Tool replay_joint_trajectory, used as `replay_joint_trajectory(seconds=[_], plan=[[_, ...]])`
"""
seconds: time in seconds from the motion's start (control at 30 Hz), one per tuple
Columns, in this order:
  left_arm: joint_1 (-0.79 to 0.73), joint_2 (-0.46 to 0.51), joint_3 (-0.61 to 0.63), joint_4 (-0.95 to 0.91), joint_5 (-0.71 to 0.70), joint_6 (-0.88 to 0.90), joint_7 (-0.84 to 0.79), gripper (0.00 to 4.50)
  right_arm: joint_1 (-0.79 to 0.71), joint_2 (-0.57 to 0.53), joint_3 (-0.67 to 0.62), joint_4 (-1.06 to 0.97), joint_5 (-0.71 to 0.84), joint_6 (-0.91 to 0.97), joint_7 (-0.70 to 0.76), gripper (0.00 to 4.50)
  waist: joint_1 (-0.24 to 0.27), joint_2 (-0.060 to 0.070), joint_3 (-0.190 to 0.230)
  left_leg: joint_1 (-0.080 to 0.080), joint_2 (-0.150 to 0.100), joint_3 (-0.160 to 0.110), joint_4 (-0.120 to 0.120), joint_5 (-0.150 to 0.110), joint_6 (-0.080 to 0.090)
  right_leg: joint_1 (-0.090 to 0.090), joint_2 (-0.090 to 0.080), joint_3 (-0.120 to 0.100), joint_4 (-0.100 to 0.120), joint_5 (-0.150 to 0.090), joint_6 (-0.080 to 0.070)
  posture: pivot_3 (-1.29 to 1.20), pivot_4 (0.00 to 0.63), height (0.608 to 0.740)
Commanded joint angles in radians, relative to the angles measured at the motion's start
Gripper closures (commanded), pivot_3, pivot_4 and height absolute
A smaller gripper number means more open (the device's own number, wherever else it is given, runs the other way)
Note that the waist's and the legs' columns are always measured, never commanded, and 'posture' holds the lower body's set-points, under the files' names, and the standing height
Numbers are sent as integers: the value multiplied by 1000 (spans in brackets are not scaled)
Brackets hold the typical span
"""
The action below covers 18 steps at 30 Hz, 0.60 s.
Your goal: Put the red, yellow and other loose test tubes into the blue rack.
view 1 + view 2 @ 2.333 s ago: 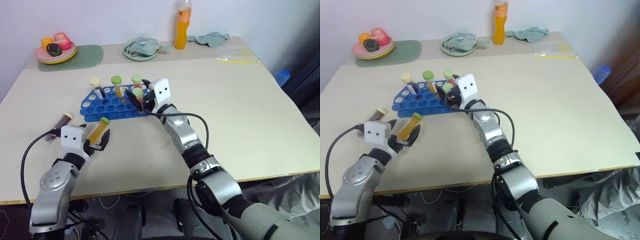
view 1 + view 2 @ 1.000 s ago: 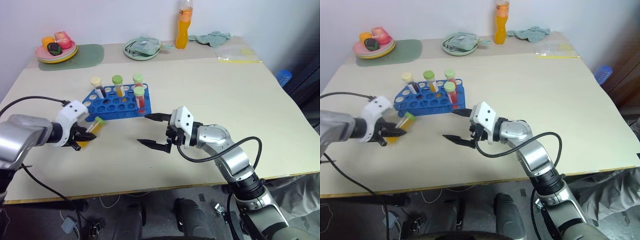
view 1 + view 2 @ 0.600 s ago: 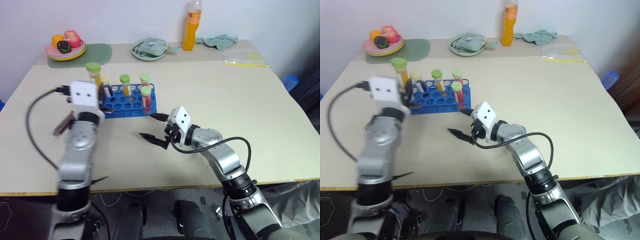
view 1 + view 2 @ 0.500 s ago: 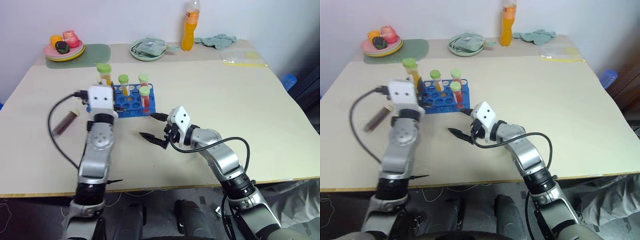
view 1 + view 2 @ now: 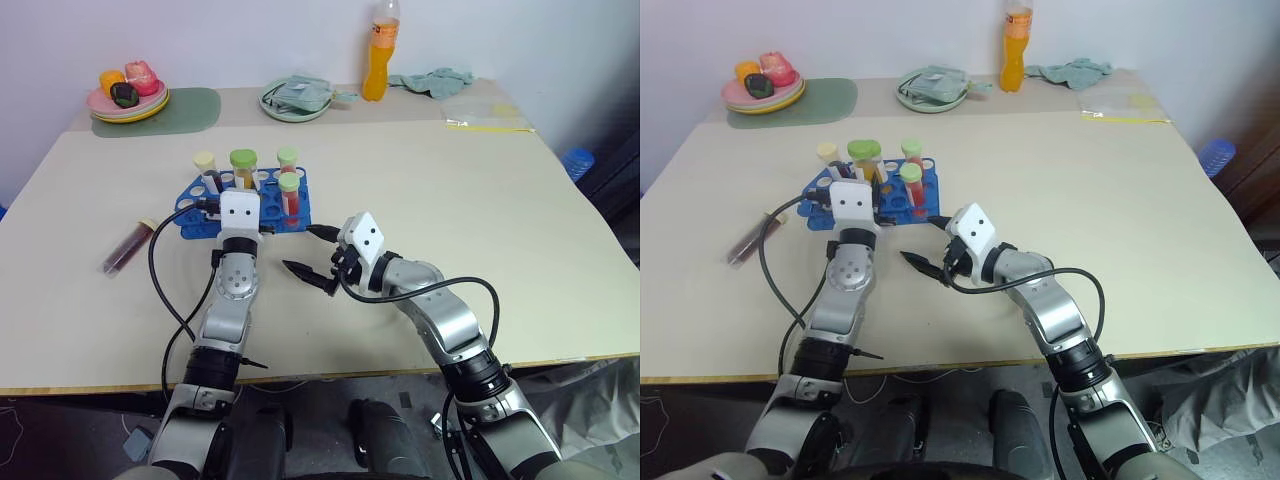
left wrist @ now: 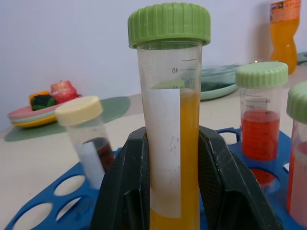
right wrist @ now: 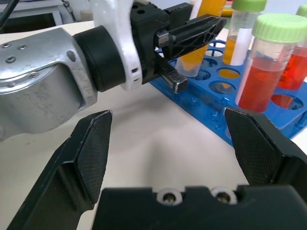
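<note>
Left gripper (image 6: 175, 191): jaws clamped on the yellow-orange tube (image 6: 171, 124), one black jaw on each side of its lower body. Tube upright, green cap on top, held over the near edge of the blue rack (image 5: 190, 222). Right wrist view: the tube's tip hangs just above the rack's holes, not seated.

Right gripper (image 5: 312, 259): jaws wide apart, nothing between them, pointing toward the rack's near right corner, just short of it and above the counter (image 5: 500, 220).

Rack contents: cream-capped tube (image 5: 205, 165) with dark liquid at rear left, one green-capped orange tube behind the held one, two pale-green-capped red tubes (image 5: 289, 192) at the right end. All but the cream-capped tube, which leans left, stand upright.

Dark maroon tube (image 5: 127, 246) lies on its side on the counter, well to the left of the rack, apart from both arms.

View differences: left wrist view shows the clamp closely, with a white label on the tube and open holes below it. Head views show the layout of both arms, side by side in front of the rack.

Room: counter bare to the right and toward the near edge. At the far edge, well apart from the rack: plate of fruit (image 5: 125, 95) on a green placemat (image 5: 190, 105), a bowl (image 5: 300, 98), an orange bottle (image 5: 379, 55).
</note>
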Motion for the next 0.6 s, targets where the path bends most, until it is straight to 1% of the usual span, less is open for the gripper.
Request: replay_joint_trajectory(seconds=[0.03, 0.2, 0.43, 0.5, 0.57, 0.6], plan=[[-17, -21, 11, 25, -30, -31, -21, 3740, -1, 2, -14, -53, 8, -3, -5, 380, 0, 0, 0, 0, 0, 0, 0, 0, 0, 0, 0, 0, 0, 0, 0, 0, 150, 740], [-28, -27, 20, 80, -24, -72, -20, 3740, 2, 2, -13, -60, 8, 3, -7, 380, 1, 0, 0, 0, 0, 0, 0, 0, 0, 0, 0, 0, 0, 0, 0, 0, 150, 740], [-7, -29, 33, 117, -38, -182, -41, 3740, 2, 7, -11, -62, 8, 5, -10, 380, 0, 0, 0, 0, 0, 0, 0, 0, 0, 0, 0, 0, 0, 0, 0, 0, 150, 740], [5, -30, 37, 120, -50, -193, -62, 2701, 1, 7, -11, -61, 8, 3, -10, 380, 0, 0, 0, 0, 0, 0, 0, 0, 0, 0, 0, 0, 0, 0, 0, 0, 150, 740], [16, -31, 44, 107, -67, -210, -80, 1800, -1, 9, -10, -60, 8, 0, -10, 380, 0, 0, 0, 0, 0, 0, 0, 0, 0, 0, 0, 0, 0, 0, 0, 0, 150, 740], [23, -32, 52, 90, -78, -221, -84, 1280, -3, 10, -9, -60, 9, 0, -10, 380, 0, 0, 0, 0, 0, 0, 0, 0, 0, 0, 0, 0, 0, 0, 0, 0, 150, 740]])
